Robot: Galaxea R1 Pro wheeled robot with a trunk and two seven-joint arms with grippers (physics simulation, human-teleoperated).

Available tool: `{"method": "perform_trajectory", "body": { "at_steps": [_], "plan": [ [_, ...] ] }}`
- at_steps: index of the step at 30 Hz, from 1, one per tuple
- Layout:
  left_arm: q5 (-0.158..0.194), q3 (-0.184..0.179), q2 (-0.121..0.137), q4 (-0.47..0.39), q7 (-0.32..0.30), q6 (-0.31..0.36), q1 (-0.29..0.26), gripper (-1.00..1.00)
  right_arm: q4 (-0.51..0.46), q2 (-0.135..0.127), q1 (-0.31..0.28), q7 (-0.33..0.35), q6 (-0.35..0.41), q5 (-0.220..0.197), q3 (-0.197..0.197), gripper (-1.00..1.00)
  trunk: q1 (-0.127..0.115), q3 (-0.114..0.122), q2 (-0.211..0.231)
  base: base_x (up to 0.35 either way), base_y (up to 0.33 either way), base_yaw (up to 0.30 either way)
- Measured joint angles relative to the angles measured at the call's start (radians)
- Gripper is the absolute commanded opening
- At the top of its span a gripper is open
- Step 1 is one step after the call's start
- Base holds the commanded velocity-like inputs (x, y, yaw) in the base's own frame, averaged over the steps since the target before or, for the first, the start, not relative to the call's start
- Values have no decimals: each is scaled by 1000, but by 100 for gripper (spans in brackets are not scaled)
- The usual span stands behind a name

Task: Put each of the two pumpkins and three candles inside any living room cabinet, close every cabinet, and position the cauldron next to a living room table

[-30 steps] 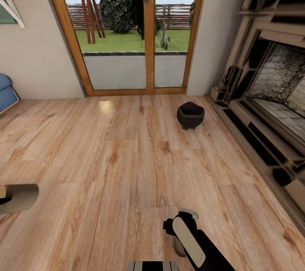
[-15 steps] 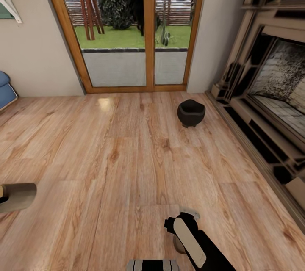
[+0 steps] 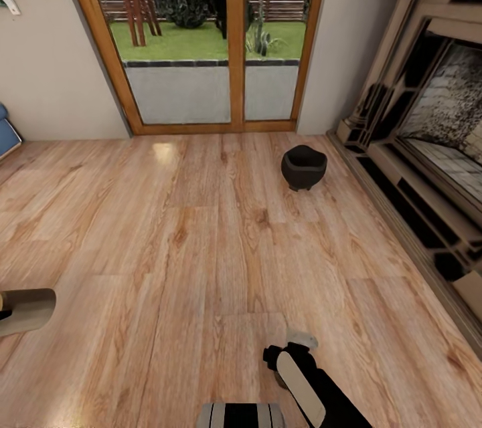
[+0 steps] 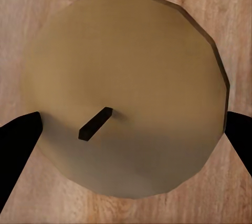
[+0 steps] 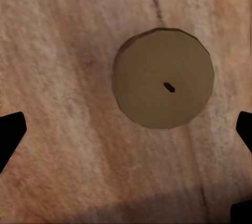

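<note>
Head view: the robot is facing a glass patio door (image 3: 201,40) across a wooden floor (image 3: 167,247), with a stone fireplace (image 3: 428,134) along the right side. The cauldron (image 3: 304,166) is sitting upright on the floor, well ahead of the right hand (image 3: 292,348) and near the fireplace's base. Its mouth is facing up; whether anything is lying inside is too dark to tell. At the left edge, a tan candle (image 3: 25,311) is lying sideways in the left hand's grasp, the fingers themselves mostly cut off.

Left wrist view: the left hand (image 4: 126,134) is gripping the candle (image 4: 126,92); its round tan end with a short dark wick is sitting between the two dark fingertips (image 4: 16,140), which are pressing against its sides.

Right wrist view: a second candle (image 5: 164,79) is standing on the floor directly under the right hand (image 5: 126,140), whose fingertips (image 5: 10,132) are spread wide, well apart from the candle and gripping nothing.

The step in hand seems to be picking up this second candle. To do it well, the right hand should be centring over the candle before descending, as it is sitting off-centre toward one finger, then closing gently on its sides so it is not tipping over.
</note>
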Motion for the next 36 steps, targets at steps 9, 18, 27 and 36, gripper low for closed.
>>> {"method": "perform_trajectory", "body": {
  "at_steps": [9, 18, 27, 36],
  "plan": [
    [1, 0, 0, 0, -1, 1, 0, -100, 2, -35, 0, 0, -26, -2, -2, 100, 1, -8, 0, 0, 0, 0],
    [2, 0, 0, 0, -2, 2, 0, -100, 10, -55, 0, 0, -28, -3, -12, 100, 5, -42, -3, 0, 0, 0],
    [4, 0, 0, 0, -3, 3, 0, -100, 26, -58, 0, 14, -33, -3, -14, 100, 8, -66, -4, 0, 0, 0],
    [-19, 2, 1, 0, -129, 1, 0, -100, 46, -57, 0, 14, -54, -1, -14, 100, 8, -66, -4, 97, 0, 0]
  ]
}}
